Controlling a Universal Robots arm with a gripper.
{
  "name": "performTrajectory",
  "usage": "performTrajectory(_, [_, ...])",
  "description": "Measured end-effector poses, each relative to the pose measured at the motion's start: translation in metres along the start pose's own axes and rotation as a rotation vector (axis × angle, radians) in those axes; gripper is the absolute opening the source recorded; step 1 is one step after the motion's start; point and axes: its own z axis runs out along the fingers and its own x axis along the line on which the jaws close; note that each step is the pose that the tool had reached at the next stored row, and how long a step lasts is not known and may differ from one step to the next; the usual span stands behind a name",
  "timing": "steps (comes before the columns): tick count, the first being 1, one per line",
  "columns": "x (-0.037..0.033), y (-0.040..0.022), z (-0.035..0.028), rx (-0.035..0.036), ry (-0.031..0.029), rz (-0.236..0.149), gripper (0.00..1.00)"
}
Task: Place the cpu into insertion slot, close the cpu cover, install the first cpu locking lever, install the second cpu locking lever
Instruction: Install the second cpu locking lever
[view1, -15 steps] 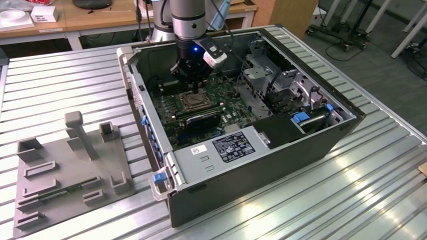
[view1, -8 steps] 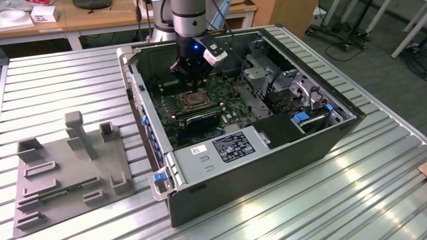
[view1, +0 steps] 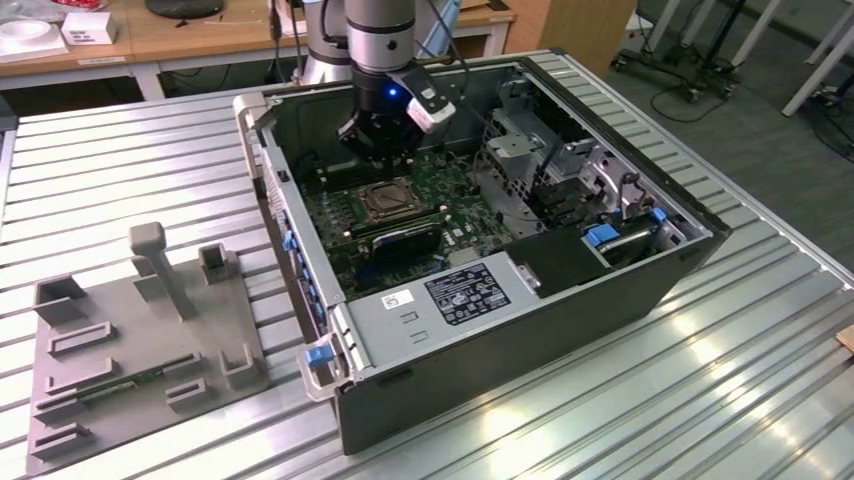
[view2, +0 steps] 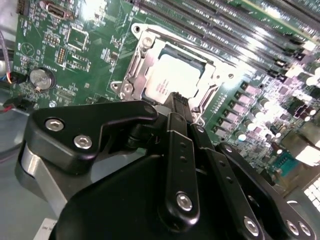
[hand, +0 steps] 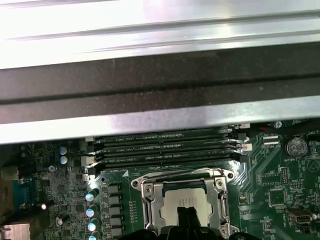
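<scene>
The cpu (view2: 172, 80) lies flat in the insertion slot (view2: 131, 75), its pale face showing through the cut-out of the silvery cpu cover (view2: 150, 47), which lies down over it. In the first wrist view the cpu (hand: 187, 200) sits inside the same frame (hand: 150, 205). My gripper (view2: 177, 100) hangs just above one edge of the socket, its black fingers (hand: 184, 216) pressed together with nothing between them. In the exterior view the gripper (view1: 384, 165) stands over the socket (view1: 390, 200) inside the open computer case.
Long black memory slots (hand: 165, 150) run beside the socket. The case wall (view1: 274, 190) and drive cages (view1: 561, 170) flank the motherboard. A grey fixture plate (view1: 134, 340) with upright holders lies on the ribbed table at the exterior view's left.
</scene>
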Motion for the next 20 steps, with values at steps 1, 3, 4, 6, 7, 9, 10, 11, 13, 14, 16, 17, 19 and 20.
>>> performTrajectory(1, [-0.0001, -0.0008, -0.0002, -0.0061, 0.0021, 0.000, 0.10])
performTrajectory(3, [-0.0004, -0.0021, -0.0018, -0.0089, 0.0090, 0.001, 0.10])
performTrajectory(4, [-0.0006, -0.0025, -0.0030, -0.0091, 0.0133, 0.001, 0.10])
performTrajectory(6, [-0.0009, -0.0031, -0.0039, -0.0097, 0.0205, 0.002, 0.10])
performTrajectory(7, [-0.0009, -0.0031, -0.0039, -0.0096, 0.0210, 0.002, 0.10])
performTrajectory(9, [-0.0009, -0.0031, -0.0040, -0.0094, 0.0213, 0.002, 0.10])
performTrajectory(10, [-0.0009, -0.0031, -0.0040, -0.0094, 0.0214, 0.002, 0.10])
performTrajectory(11, [-0.0009, -0.0031, -0.0040, -0.0094, 0.0214, 0.002, 0.10])
performTrajectory(13, [-0.0012, -0.0031, -0.0040, -0.0093, 0.0214, 0.001, 0.10])
performTrajectory(14, [-0.0016, -0.0031, -0.0040, -0.0092, 0.0215, 0.002, 0.10])
performTrajectory(16, [-0.0023, -0.0030, -0.0039, -0.0094, 0.0214, 0.002, 0.10])
performTrajectory(17, [-0.0023, -0.0030, -0.0039, -0.0093, 0.0214, 0.002, 0.10])
performTrajectory(19, [-0.0035, -0.0029, -0.0038, -0.0093, 0.0214, 0.002, 0.10])
performTrajectory(20, [-0.0035, -0.0029, -0.0038, -0.0095, 0.0213, 0.002, 0.10])
